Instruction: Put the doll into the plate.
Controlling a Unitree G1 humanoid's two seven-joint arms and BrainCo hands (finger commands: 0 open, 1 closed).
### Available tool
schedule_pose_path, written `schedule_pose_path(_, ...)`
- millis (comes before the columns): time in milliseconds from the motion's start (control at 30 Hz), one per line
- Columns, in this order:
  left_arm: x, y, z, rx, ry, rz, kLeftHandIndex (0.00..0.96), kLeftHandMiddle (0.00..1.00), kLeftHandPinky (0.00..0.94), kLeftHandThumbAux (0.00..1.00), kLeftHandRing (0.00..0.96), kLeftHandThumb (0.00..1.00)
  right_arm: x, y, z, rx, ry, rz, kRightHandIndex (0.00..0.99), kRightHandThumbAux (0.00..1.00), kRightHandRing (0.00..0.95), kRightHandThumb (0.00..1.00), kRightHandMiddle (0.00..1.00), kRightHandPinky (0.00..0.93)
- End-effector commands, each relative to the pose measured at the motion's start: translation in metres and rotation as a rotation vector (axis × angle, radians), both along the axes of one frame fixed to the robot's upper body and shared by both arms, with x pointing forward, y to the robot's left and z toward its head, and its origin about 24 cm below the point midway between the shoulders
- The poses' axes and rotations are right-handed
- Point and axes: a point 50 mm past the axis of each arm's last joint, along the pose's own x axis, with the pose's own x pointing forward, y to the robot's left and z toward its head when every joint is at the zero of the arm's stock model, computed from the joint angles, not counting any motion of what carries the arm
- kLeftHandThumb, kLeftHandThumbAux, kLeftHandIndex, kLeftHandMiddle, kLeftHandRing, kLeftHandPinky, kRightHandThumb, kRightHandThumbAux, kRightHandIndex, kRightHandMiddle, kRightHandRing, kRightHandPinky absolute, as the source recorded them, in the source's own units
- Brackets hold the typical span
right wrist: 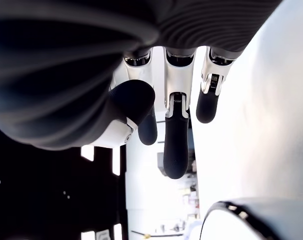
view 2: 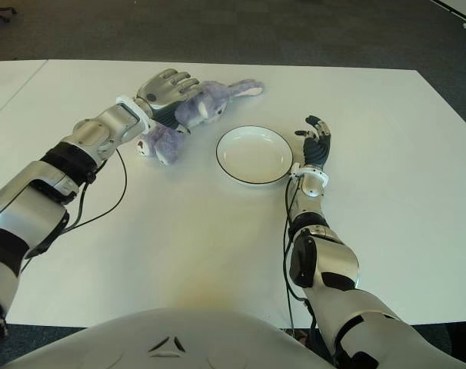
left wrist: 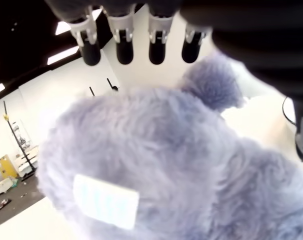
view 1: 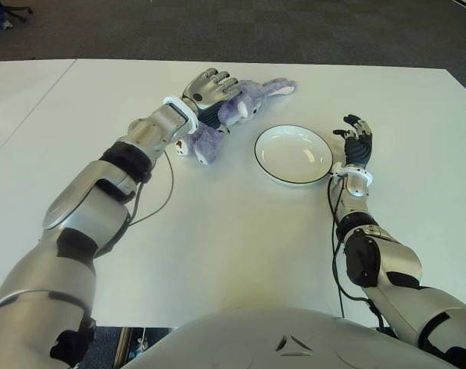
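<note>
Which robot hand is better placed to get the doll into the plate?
The left robot hand: it lies over the purple doll, just left of the empty plate. The right robot hand shows open on the plate's right, away from the doll.

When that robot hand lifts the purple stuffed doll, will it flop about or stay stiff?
Probably floppy: the doll looks soft and furry, so its limbs may dangle. Likely light, being plush. The left robot hand lies over its middle, and fur should grip rather than slip.

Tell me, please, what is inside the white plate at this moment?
Nothing shows inside the plate; its whole white bowl is uncovered. The purple doll lies on the table to its left, under the left hand. The right hand shows by the plate's right rim, holding nothing.
</note>
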Motion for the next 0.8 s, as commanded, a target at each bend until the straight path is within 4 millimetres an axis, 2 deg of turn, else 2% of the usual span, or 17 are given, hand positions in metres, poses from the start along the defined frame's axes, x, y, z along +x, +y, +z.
schedule_pose_path(33,0.005,-0.018,-0.019,0.008,-0.026,0.012,0.0,0.0,0.0,0.487,0.0,0.0,-0.083,0.036,-0.105,0.203,0.465,-0.015,0.241,0.659,0.461,1.0,0.245,0.229)
schedule_pose_path(100,0.006,-0.02,-0.022,0.004,-0.035,0.017,0.0,0.0,0.0,0.49,0.0,0.0,-0.083,0.036,-0.105,0.202,0.464,-0.015,0.24,0.659,0.461,1.0,0.245,0.236)
schedule_pose_path(133,0.006,-0.021,-0.022,0.003,-0.038,0.019,0.0,0.0,0.0,0.497,0.0,0.0,-0.083,0.036,-0.105,0.201,0.464,-0.015,0.24,0.659,0.461,1.0,0.247,0.285)
schedule_pose_path(200,0.006,-0.022,-0.025,-0.007,-0.047,0.026,0.0,0.0,0.0,0.504,0.0,0.0,-0.083,0.037,-0.105,0.206,0.46,-0.016,0.24,0.659,0.461,1.0,0.25,0.299)
schedule_pose_path(333,0.006,-0.021,-0.029,-0.028,-0.063,0.038,0.0,0.0,0.0,0.509,0.0,0.018,-0.084,0.037,-0.105,0.212,0.453,-0.021,0.245,0.659,0.462,1.0,0.254,0.247)
schedule_pose_path(400,0.005,-0.021,-0.031,-0.032,-0.071,0.041,0.0,0.0,0.0,0.51,0.0,0.027,-0.084,0.037,-0.105,0.214,0.452,-0.022,0.249,0.658,0.462,1.0,0.258,0.276)
schedule_pose_path(433,0.005,-0.021,-0.031,-0.032,-0.074,0.042,0.0,0.0,0.0,0.511,0.0,0.029,-0.084,0.037,-0.105,0.215,0.451,-0.022,0.251,0.696,0.483,1.0,0.262,0.328)
schedule_pose_path(700,0.006,-0.018,-0.033,0.008,-0.142,0.059,0.0,0.0,0.0,0.509,0.0,0.038,-0.085,0.035,-0.105,0.221,0.448,-0.017,0.253,0.701,0.448,1.0,0.277,0.4)
schedule_pose_path(800,0.006,-0.016,-0.033,0.034,-0.176,0.068,0.0,0.0,0.0,0.507,0.0,0.038,-0.085,0.035,-0.105,0.217,0.451,-0.018,0.252,0.703,0.454,1.0,0.279,0.387)
